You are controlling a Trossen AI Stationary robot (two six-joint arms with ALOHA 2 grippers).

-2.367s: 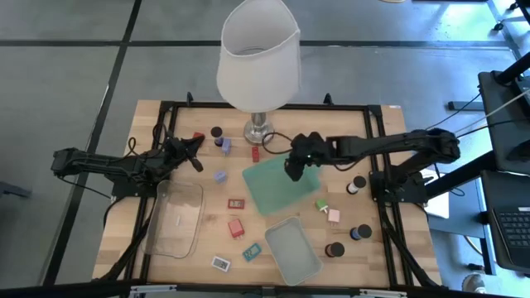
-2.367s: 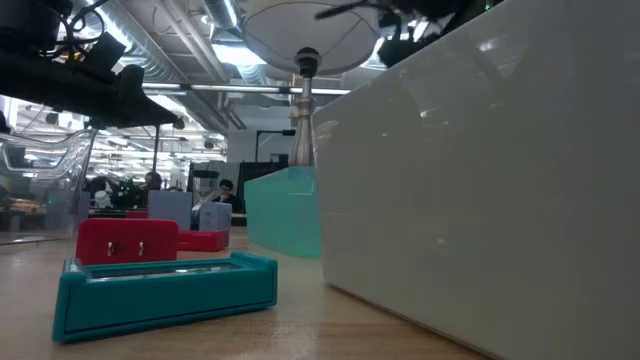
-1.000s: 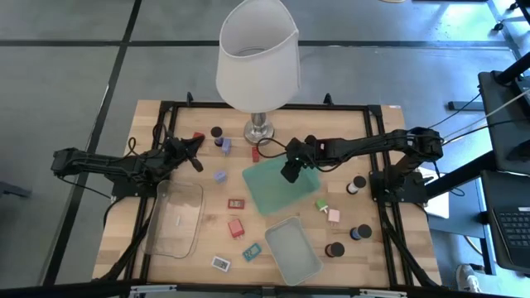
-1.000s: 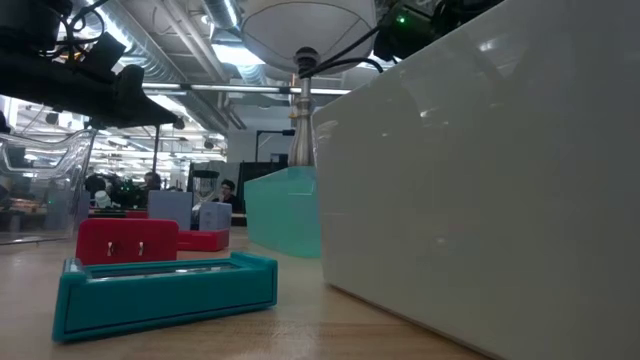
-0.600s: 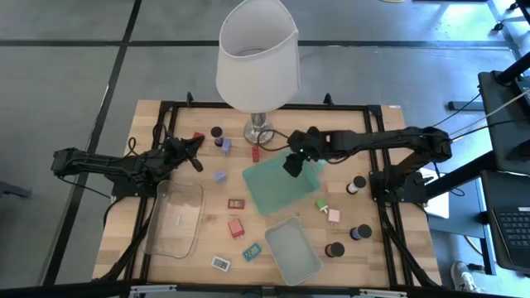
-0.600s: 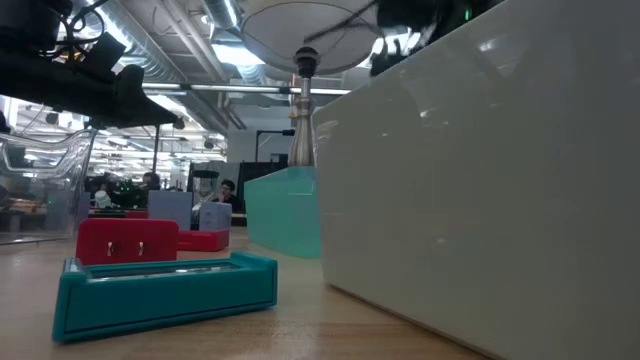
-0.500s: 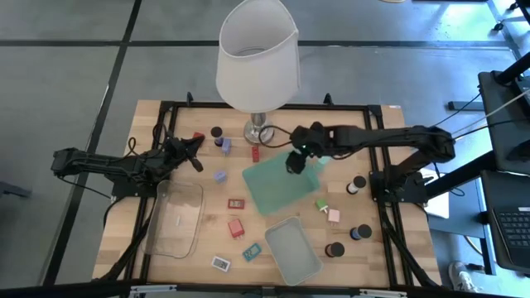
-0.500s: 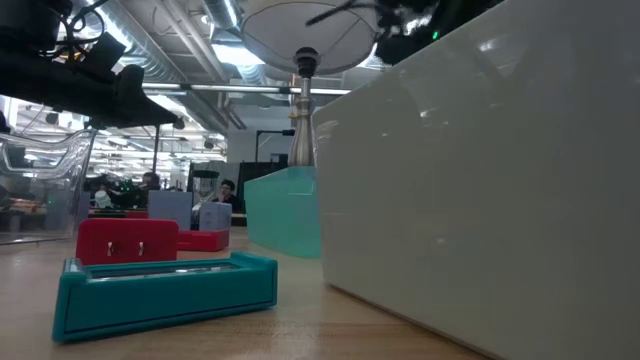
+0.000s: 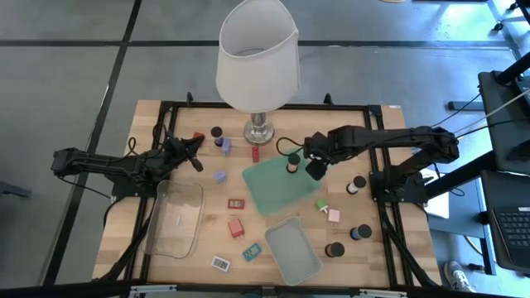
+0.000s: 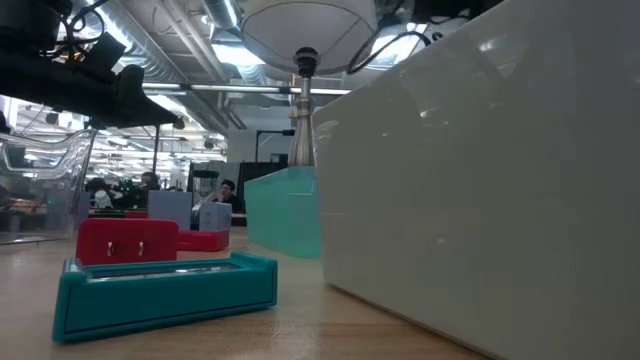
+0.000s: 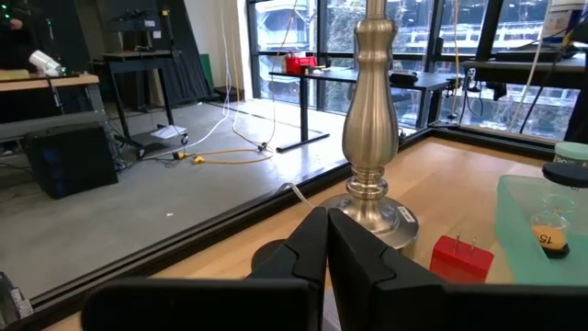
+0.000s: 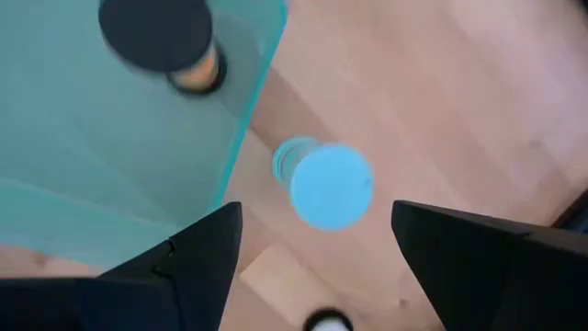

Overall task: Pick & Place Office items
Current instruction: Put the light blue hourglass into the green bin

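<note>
My right gripper (image 9: 314,169) (image 12: 317,213) hangs open over the right edge of the mint tray (image 9: 273,192), touching nothing. Straight below it in the right wrist view, a blue-topped cylinder (image 12: 331,186) stands on the wood just outside the tray wall. A black-topped cylinder with an orange band (image 12: 163,39) (image 9: 292,162) stands inside the tray's far right corner. My left gripper (image 9: 197,162) (image 11: 328,250) waits shut by the lamp base (image 11: 372,184), next to a red block (image 11: 462,258). Other office items lie scattered on the table.
The lamp (image 9: 257,58) stands at the far middle. A clear bin (image 9: 175,217) sits near left and a grey tray (image 9: 291,250) near middle. Green (image 9: 320,204) and pink (image 9: 334,215) blocks and dark cylinders (image 9: 357,185) lie to the right. A teal rectangle (image 10: 165,290) lies near.
My right gripper has moved toward the table's right edge, from above the tray's far right corner to just past the tray's edge. The black-topped cylinder now shows standing in that corner, where the gripper had covered it.
</note>
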